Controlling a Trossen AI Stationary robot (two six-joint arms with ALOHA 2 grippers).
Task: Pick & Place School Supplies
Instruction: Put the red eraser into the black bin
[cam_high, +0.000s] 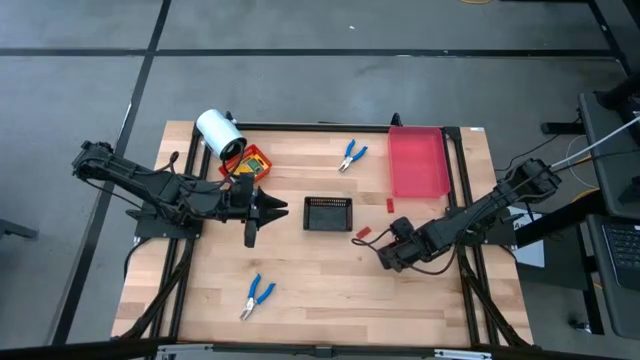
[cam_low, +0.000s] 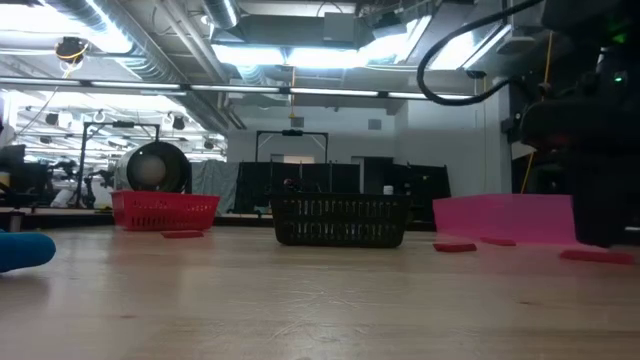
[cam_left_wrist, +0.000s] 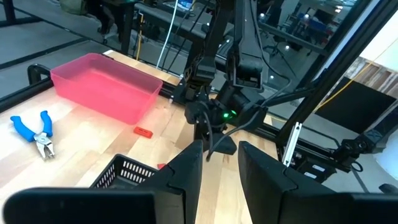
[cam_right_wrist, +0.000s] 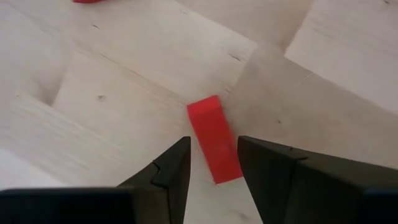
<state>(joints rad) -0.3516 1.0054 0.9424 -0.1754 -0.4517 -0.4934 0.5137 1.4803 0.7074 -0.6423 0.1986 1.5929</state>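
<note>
Red piece (cam_right_wrist: 214, 147) lies flat on tabletop (cam_right_wrist: 124, 56) between right pincer (cam_right_wrist: 214, 163) fingers, open, ungripped; thin piece may slip away on closing.

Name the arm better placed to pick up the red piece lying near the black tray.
Right. The right gripper is open with its fingers either side of the red piece. The left gripper sits on the far side of the black tray.

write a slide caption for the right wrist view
Right gripper open, straddling a red piece lying on the wooden table.
</note>
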